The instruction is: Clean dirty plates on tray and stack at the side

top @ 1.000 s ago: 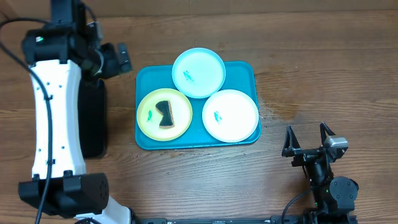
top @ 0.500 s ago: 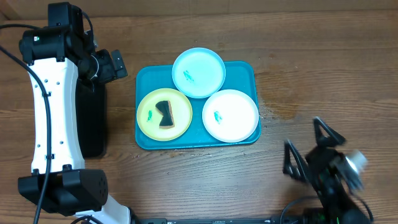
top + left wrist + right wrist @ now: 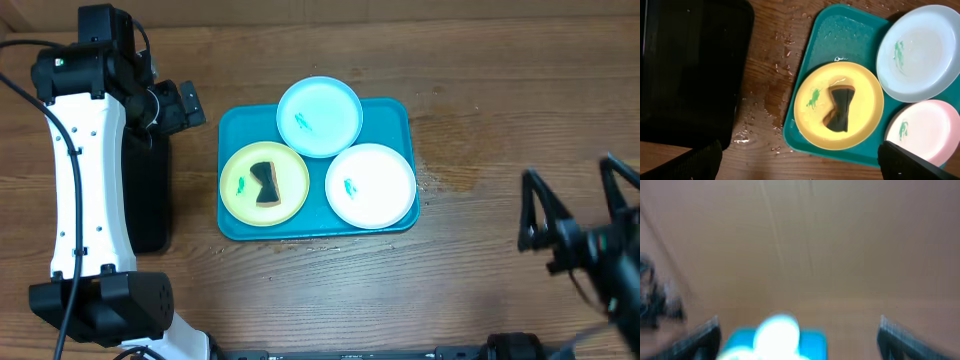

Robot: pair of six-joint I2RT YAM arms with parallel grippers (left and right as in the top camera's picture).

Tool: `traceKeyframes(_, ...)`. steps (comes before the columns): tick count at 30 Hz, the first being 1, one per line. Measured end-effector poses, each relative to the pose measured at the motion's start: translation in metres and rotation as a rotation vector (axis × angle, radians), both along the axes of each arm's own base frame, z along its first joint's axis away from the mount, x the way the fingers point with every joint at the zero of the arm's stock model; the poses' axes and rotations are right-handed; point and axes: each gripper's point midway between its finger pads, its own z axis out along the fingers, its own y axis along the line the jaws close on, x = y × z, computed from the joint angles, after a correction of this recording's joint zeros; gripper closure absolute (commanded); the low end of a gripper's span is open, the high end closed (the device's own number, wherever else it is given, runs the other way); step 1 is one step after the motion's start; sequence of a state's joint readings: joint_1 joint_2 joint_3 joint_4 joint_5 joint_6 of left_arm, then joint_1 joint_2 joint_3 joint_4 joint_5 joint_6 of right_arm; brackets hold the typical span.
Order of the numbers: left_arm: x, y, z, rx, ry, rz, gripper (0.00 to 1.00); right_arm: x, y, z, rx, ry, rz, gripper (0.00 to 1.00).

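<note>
tray [image 3: 238, 120]: teal, mid table [image 3: 500, 90], holds all three plates
yellow-green plate [image 3: 292, 180]: left part of tray, flat, green smear [image 3: 240, 185] on its left side
sponge [image 3: 266, 185]: dark, bow-tie shape, lies on the middle of the yellow-green plate
cyan plate [image 3: 325, 110]: far side of tray, far edge sticks out over the tray rim, green smear [image 3: 300, 124] left of centre
white plate [image 3: 378, 186]: right part of tray, close to the right rim, green smear [image 3: 349, 187] on its left side
plate spacing: the three sit edge to edge; touching or overlapping, cannot tell
stack: none at the side, all plates on the tray
water: drops on the wood [image 3: 775, 100] between the two trays, wet patch [image 3: 840, 30] on the bare teal corner
black tray [image 3: 152, 200]: left of the teal tray, apart from it, partly under the left arm
left gripper [image 3: 800, 150]: above the table left of the teal tray, beside the black tray's far end; wrist view shows both fingers [image 3: 695, 162] spread wide, nothing held
right gripper [image 3: 575, 200]: right end of table, well apart from the tray, blurred; fingers [image 3: 700, 340] spread wide, nothing between them
right wrist view: blurry, only teal and a pale plate low in frame
</note>
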State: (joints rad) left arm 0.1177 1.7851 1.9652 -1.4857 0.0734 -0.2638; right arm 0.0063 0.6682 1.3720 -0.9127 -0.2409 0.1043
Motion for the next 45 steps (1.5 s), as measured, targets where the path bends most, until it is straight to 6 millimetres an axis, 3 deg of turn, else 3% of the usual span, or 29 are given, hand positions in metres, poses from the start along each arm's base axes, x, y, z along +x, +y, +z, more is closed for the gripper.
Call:
traceKeyframes(2,0.0,0.0,-0.001,-0.002,0.003,0.0,0.0,0.01,0.009,-0.003,-0.004,0.133,0.057,0.0)
traceKeyframes(4,0.0,0.0,-0.001,-0.002,0.003,0.0,0.0,0.03,0.033,-0.009,0.029,0.306,0.203,0.0)
traceKeyframes(7,0.0,0.0,-0.001,-0.001,0.003,0.0,0.0,0.061,0.059,-0.004,0.11,0.39,0.369,0.0)
traceKeyframes(10,0.0,0.0,-0.001,-0.002,0.003,0.0,0.0,0.092,0.075,-0.015,0.177,0.472,0.461,0.04)
traceKeyframes(13,-0.001,0.0,-0.001,-0.002,0.007,0.0,0.0,0.119,0.092,-0.054,0.204,0.641,0.446,0.05)
traceKeyframes(19,-0.001,0.0,-0.001,-0.002,0.007,0.0,0.0,0.135,0.147,-0.144,0.024,0.919,0.394,0.02)
traceKeyframes(21,-0.001,0.0,-0.001,-0.002,0.007,0.0,0.0,0.149,0.175,-0.164,-0.03,0.916,0.417,0.09)
traceKeyframes(24,-0.002,0.0,-0.001,-0.002,0.01,0.0,0.0,0.166,0.209,-0.184,-0.064,0.89,0.451,0.11)
traceKeyframes(28,-0.002,-0.002,-0.001,-0.009,0.011,-0.002,0.0,0.183,0.242,-0.217,-0.101,0.887,0.467,0.3)
traceKeyframes(30,-0.003,-0.003,-0.001,-0.019,0.012,-0.004,0.0,0.187,0.252,-0.242,-0.119,0.931,0.451,0.39)
traceKeyframes(37,-0.002,-0.008,-0.001,-0.043,0.01,-0.011,0.03,0.193,0.268,-0.353,-0.199,1.122,0.395,0.5)
traceKeyframes(40,-0.002,-0.008,-0.001,-0.045,0.009,-0.012,0.04,0.19,0.273,-0.369,-0.218,1.141,0.397,0.5)
traceKeyframes(45,-0.004,-0.008,-0.001,-0.047,0.018,-0.012,0.11,0.186,0.287,-0.375,-0.229,1.126,0.425,0.5)
